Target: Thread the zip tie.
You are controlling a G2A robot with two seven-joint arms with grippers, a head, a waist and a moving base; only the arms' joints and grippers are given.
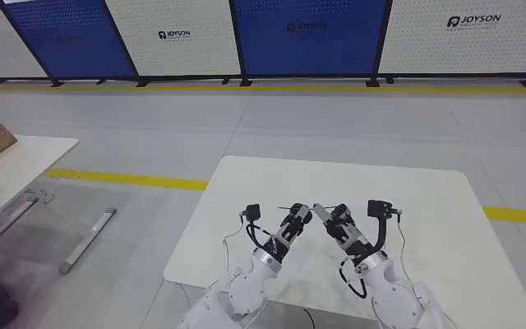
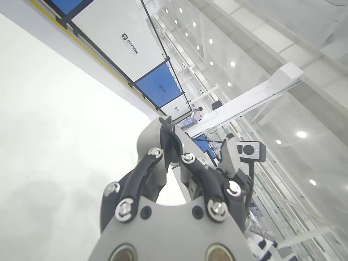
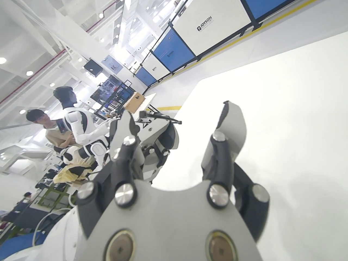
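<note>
open room over the white table (image 1: 411,193) all round; left hand (image 1: 297,217) with zip tie (image 3: 165,118) just beside right hand (image 1: 332,215)

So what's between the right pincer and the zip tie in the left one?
Nothing: in the right wrist view the thin black plastic zip tie clamped in the left pincer already shows in the gap between the open right pincer's fingers.

Three views, one shared bench (image 1: 427,197)
It is looked down on from overhead; each wrist camera is set close behind its own fingers (image 2: 148,139), tilted up across it.
</note>
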